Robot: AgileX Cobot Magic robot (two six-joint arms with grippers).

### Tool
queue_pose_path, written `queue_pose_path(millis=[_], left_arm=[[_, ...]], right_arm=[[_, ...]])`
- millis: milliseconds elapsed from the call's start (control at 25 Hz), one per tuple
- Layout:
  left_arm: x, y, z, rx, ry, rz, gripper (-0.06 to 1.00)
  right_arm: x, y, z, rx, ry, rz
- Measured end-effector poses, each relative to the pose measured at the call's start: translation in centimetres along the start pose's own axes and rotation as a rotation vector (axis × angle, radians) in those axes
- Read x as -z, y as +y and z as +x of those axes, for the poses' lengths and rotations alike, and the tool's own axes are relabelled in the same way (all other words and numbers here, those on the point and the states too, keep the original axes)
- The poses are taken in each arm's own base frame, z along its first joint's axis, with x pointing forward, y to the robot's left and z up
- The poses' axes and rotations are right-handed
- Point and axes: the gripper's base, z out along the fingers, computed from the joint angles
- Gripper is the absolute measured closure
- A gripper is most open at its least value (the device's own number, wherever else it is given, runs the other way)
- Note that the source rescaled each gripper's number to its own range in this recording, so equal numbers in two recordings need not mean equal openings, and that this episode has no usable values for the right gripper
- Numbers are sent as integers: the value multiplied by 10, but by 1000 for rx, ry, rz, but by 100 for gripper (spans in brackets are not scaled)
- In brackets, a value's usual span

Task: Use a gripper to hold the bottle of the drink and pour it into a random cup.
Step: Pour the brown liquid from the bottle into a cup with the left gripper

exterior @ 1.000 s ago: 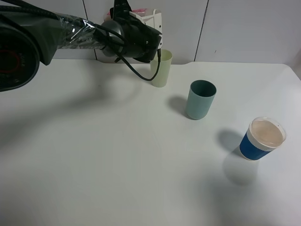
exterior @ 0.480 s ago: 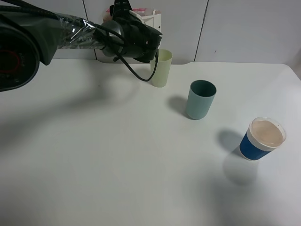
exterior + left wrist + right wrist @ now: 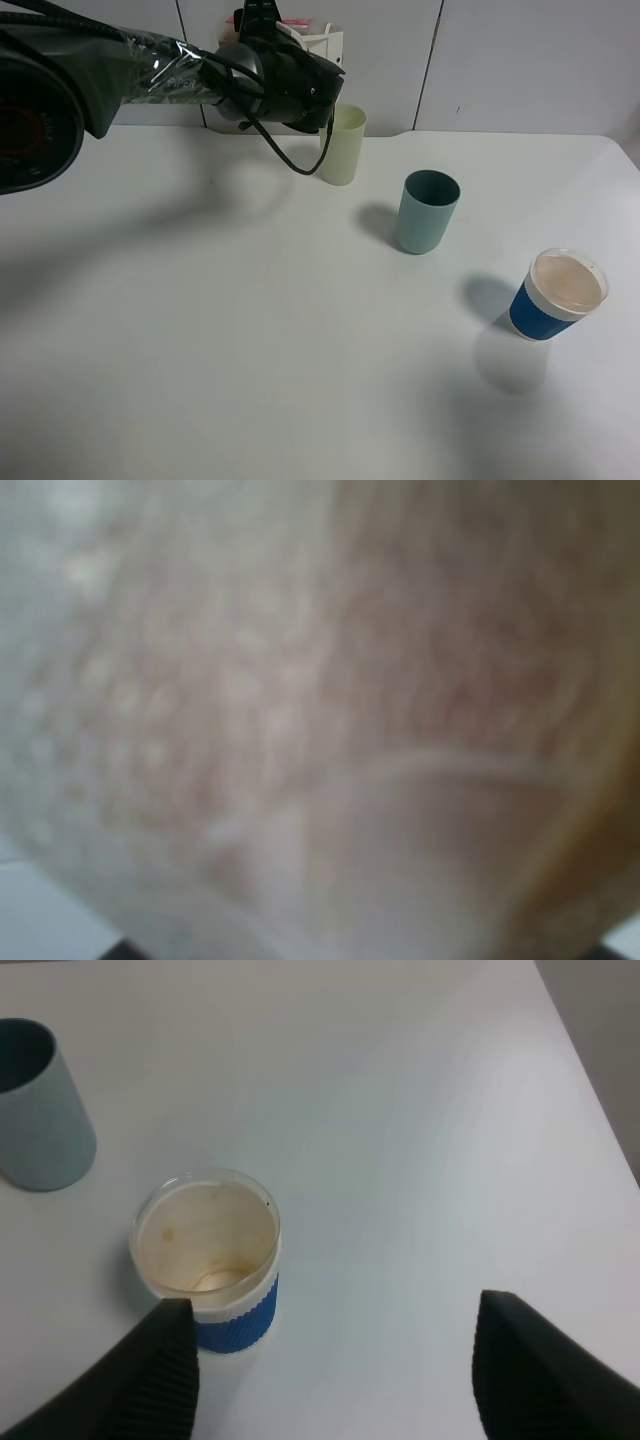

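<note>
Exterior high shows the white tabletop (image 3: 200, 330), with the thick black left arm (image 3: 150, 65) coming in from the left edge. It is stretched nearly level along the far edge, and its black cable (image 3: 285, 158) loops down beneath it. The left claw (image 3: 322, 45) sits at the arm's tip, held above the far edge. It is just beside and above the rim of the pale yellow-green cup (image 3: 342, 150), which stands upright there.

The left claw is closed on the bottle of the drink (image 3: 296, 22). Only a pink-and-white sliver of the bottle shows over the black wrist. In the left wrist view the bottle (image 3: 320, 720) fills everything as a brownish blur. Which way its neck points and how its long axis lies cannot be told.

The teal cup (image 3: 427, 212) stands upright near the middle of the tabletop. The blue cup (image 3: 556, 295) is toward the right edge, well apart from the others.

In the right wrist view the right claw (image 3: 335, 1310) has its dark fingers (image 3: 175, 1360) spread apart above the blue cup and holds nothing.

Compared with a second ago, the left arm's wrist sits a touch higher, so more of the pale cup's rim shows. The cups have not moved.
</note>
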Motion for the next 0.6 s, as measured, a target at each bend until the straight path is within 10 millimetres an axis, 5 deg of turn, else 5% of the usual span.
queue_pose_path(millis=[600], left_arm=[[0,1,0,-16,-3,-16,94]], right_arm=[[0,0,0,0,0,0]])
